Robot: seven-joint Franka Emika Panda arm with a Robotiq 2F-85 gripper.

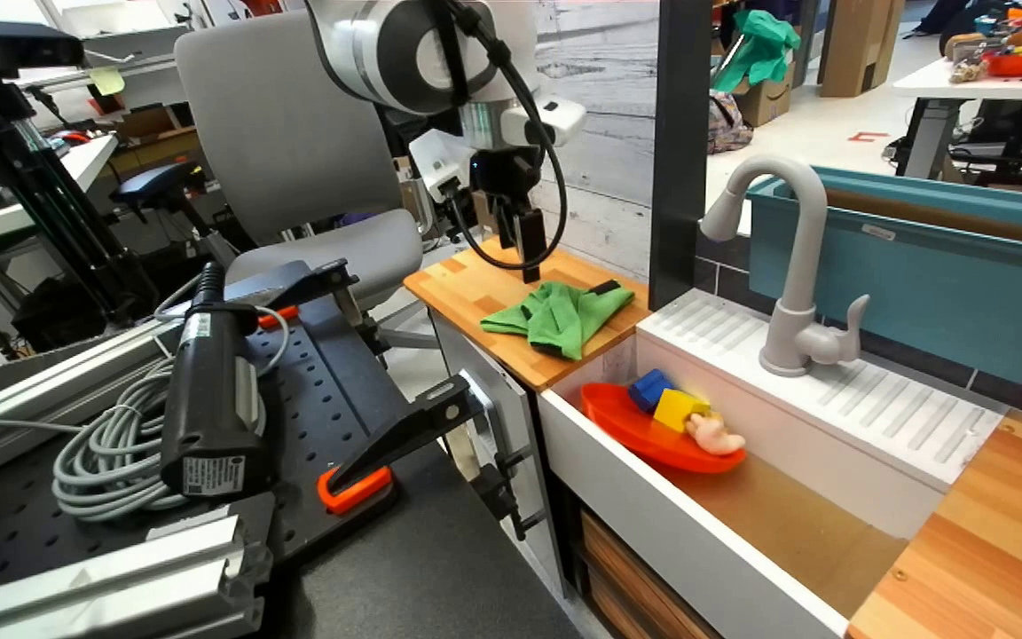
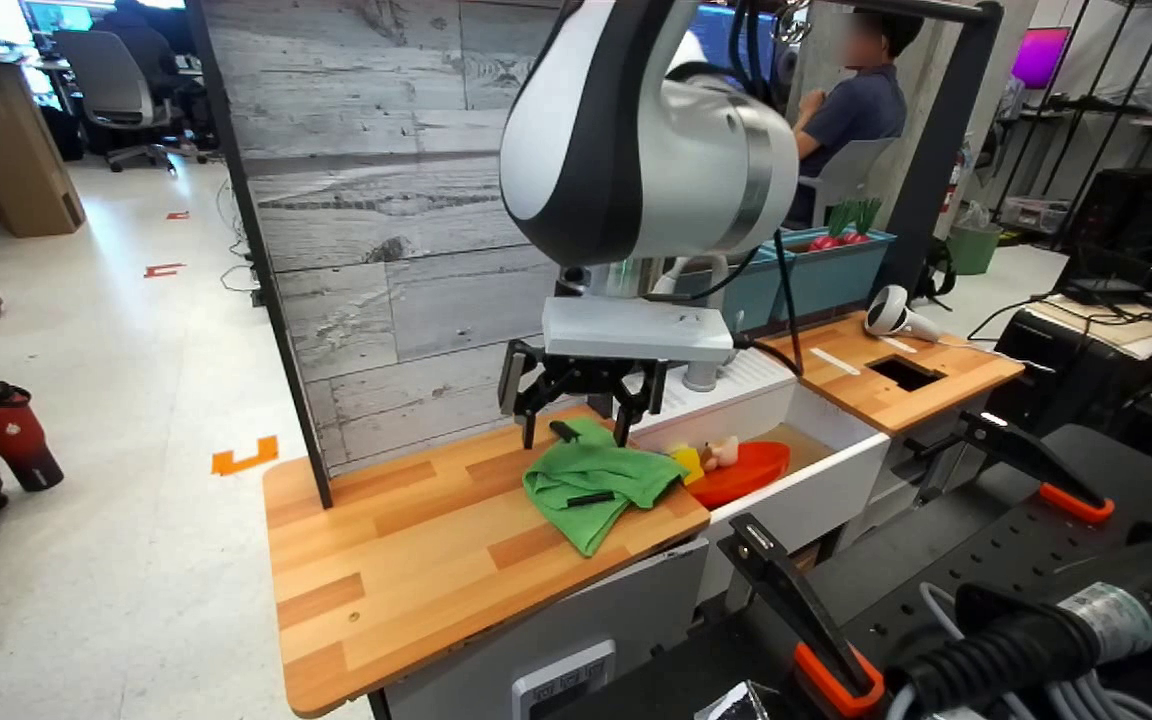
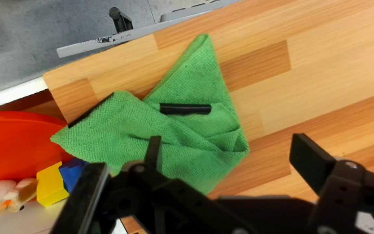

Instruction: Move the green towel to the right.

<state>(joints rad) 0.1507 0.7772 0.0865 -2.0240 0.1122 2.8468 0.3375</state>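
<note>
Your black two-fingered tool [image 2: 574, 440] hangs, fingers apart, partly over the rumpled green cloth towel [image 2: 618, 470], which lies on the wooden bench [image 2: 386, 575] near the edge bordering the white sink [image 1: 680, 532], where a red boat-shaped dish [image 1: 640, 435] sits.

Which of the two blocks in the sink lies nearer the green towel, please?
The blue block: in the wrist view, it lies between the green towel and the yellow block.
</note>
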